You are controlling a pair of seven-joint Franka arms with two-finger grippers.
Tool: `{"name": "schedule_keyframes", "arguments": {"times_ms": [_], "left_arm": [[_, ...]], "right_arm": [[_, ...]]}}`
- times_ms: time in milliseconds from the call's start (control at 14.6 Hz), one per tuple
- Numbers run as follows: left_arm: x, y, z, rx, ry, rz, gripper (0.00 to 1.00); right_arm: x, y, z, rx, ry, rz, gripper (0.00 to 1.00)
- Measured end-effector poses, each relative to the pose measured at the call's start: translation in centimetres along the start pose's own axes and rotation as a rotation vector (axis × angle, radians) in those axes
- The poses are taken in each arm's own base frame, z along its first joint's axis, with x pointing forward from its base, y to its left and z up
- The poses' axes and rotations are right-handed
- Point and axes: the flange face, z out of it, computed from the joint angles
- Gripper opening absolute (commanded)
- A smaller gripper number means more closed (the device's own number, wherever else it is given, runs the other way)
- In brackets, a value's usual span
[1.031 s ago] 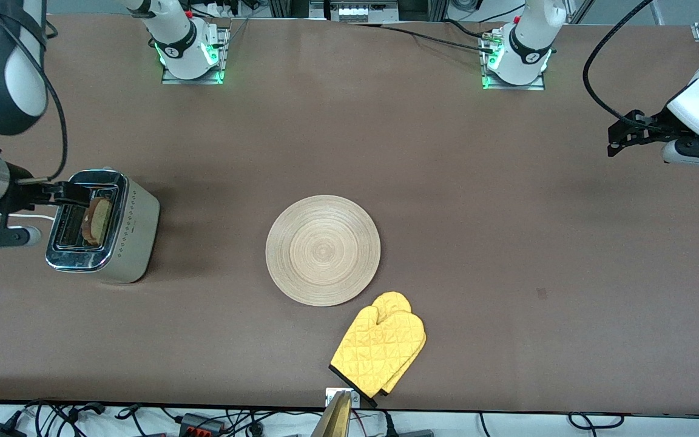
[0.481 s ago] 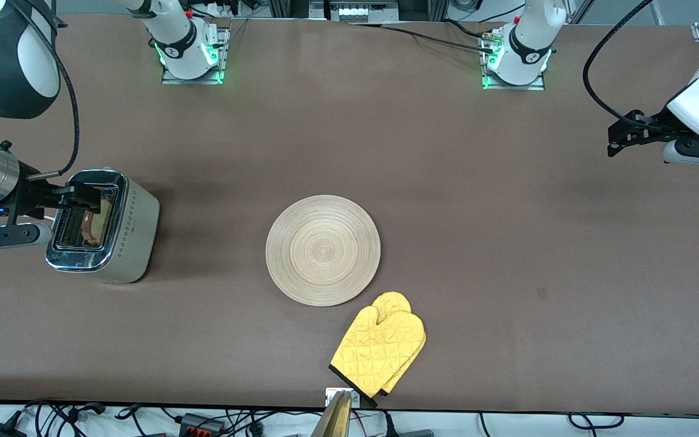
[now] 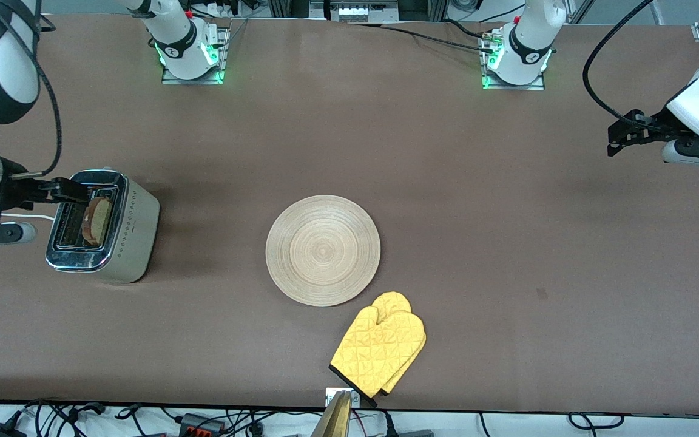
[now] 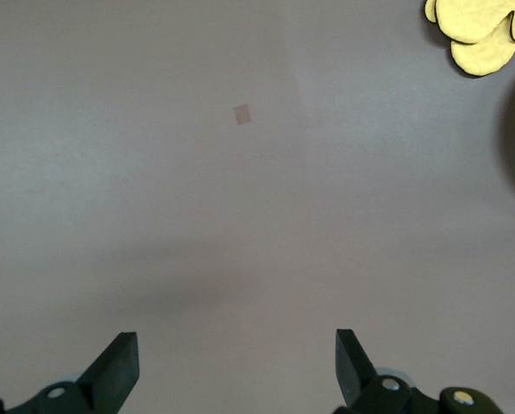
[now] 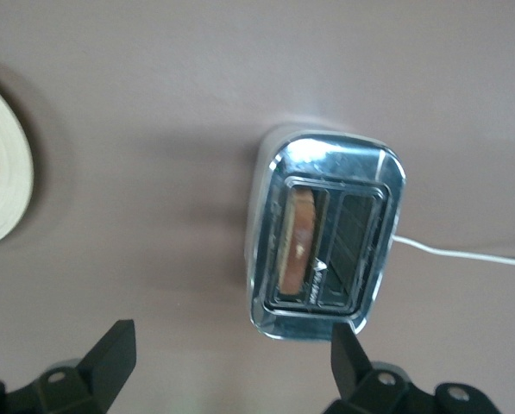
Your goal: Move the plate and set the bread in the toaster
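Inside toaster (image 3: 104,226): bread (image 3: 98,220), apparently tilted, brown-crusted.

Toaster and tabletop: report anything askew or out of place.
Nothing is spilled or damaged. The bread sits in one slot of the toaster, leaning and poking above the chrome top rather than fully down.

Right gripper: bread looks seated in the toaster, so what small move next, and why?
Probably lift the right gripper clear and pull it back toward its base. It is open over the toaster and holds nothing; the bread stands in the slot nearer the plate. The open left gripper waits at its end of the table.
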Motion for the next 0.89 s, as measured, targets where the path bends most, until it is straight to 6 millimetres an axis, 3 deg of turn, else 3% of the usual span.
{"name": "schedule_keyframes", "arguments": {"times_ms": [275,412,619,893], "left_arm": [[0.0,0.0,0.0,0.000,-0.001,0.000,1.00],[0.0,0.0,0.0,0.000,-0.001,0.000,1.00],[0.0,0.0,0.0,0.000,-0.001,0.000,1.00],[0.0,0.0,0.0,0.000,-0.001,0.000,1.00]], "right_arm": [[-1.2,4.4,0.2,0.089,0.072,0.054,1.00],[-3.3,6.5,0.9,0.118,0.092,0.073,1.00],[-5.6,6.1,1.2,0.081,0.094,0.057,1.00],[-6.3,6.3,2.0,0.078,0.108,0.059,1.00]]}}
